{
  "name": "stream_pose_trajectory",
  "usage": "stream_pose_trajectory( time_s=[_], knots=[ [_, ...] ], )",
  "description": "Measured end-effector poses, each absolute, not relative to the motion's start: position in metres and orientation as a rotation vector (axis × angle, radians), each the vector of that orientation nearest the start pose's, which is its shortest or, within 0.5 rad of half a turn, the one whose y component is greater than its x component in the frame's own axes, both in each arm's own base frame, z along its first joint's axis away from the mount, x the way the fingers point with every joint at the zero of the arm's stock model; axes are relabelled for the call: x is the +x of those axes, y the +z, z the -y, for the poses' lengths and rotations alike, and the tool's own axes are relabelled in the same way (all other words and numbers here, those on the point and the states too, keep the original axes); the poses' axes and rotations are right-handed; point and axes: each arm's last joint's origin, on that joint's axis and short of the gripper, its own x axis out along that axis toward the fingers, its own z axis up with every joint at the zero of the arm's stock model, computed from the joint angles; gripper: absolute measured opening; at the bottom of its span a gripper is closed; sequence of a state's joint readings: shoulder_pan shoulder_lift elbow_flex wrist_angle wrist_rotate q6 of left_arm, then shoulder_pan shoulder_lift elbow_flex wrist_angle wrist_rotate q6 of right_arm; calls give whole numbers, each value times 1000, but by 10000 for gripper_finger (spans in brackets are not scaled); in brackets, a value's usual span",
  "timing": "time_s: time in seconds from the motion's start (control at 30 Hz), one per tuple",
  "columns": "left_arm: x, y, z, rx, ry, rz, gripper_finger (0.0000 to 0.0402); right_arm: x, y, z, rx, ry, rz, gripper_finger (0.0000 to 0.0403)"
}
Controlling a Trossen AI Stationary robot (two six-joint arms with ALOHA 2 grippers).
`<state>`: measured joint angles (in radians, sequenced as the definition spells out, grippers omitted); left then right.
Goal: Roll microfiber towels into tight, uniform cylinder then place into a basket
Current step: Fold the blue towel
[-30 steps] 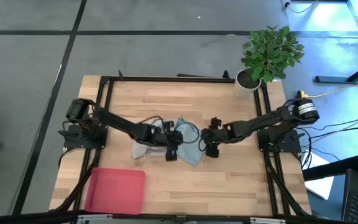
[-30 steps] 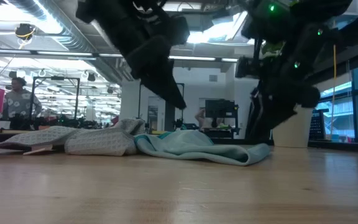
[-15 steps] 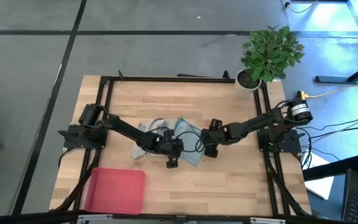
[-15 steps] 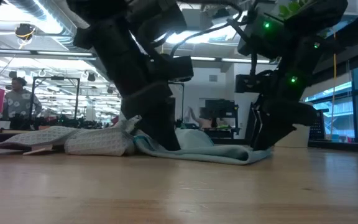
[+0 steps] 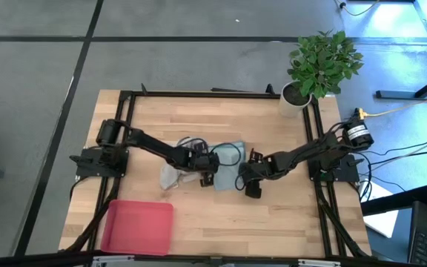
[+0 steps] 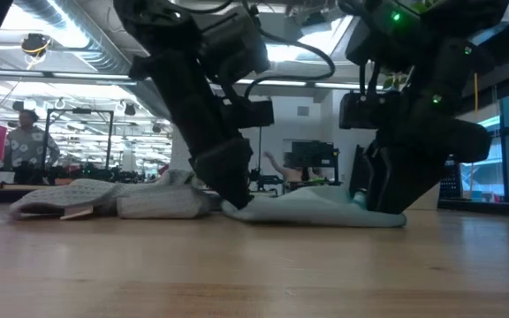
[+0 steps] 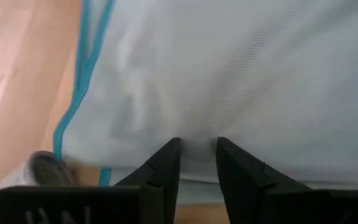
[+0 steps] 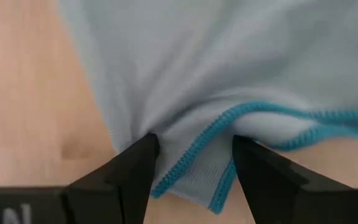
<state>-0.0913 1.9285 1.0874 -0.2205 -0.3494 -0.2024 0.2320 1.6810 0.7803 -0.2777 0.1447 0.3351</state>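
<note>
The pale blue towel [image 5: 230, 156] lies crumpled at the table's middle, its teal-hemmed edge [image 8: 229, 118] showing. The light grey towel [image 5: 170, 175] lies bunched on the wood just to its left. My left gripper [image 5: 207, 178] is down at the blue towel's left side, part open over it. Down at the towel's near right side is my right gripper [image 5: 251, 188]. It is open, and its fingers straddle a hemmed fold. The pink-red basket [image 5: 137, 226] sits at the near left. My left gripper's two fingers stand apart on the pale blue towel [image 7: 197, 140], a little in from the cloth's near edge. The fingers slant down from the table's left. The towel lies on the table. My right gripper's open fingertips [image 8: 143, 146] bear down on the towel beside its teal hem [image 8: 194, 152], slanting down from the right. A raised fold sits between them, and creases fan out from one fingertip.
A white pot [image 5: 293, 98] with a green plant stands at the far right corner. A black frame [image 5: 124, 111] runs along the table's sides. Bare wood lies along the near edge, right of the basket. A person [image 6: 26, 141] shows far off in the room.
Both grippers have sunk onto the table and tipped steeper; the right one has also come toward the near edge. The pale blue towel now lies lower and flatter between them, its right tail under my right gripper. The grey towel has slid a little to the right.
</note>
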Motion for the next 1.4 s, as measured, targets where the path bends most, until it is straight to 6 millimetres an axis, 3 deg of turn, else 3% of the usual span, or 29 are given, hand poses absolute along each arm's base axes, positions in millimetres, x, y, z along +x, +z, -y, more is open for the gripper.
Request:
stream_pose_trajectory(
  time_s=[0.23,0.37,0.63,0.77,0.87,1.4],
  knots=[
    [362,134,21,91,320,-1020,94,273,131,-60,-4,-205,-1112,218],
    [358,153,25,105,315,-981,94,272,148,-59,-13,-200,-1050,218],
    [350,170,50,140,262,-946,94,264,169,-62,-89,-185,-988,218],
    [350,172,71,148,200,-898,94,263,168,-66,-163,-52,-1013,218],
    [354,174,81,136,175,-831,94,264,166,-65,-176,-46,-1020,218],
    [366,135,88,82,116,-878,94,277,126,-58,-103,-139,-1133,218]
  ],
)
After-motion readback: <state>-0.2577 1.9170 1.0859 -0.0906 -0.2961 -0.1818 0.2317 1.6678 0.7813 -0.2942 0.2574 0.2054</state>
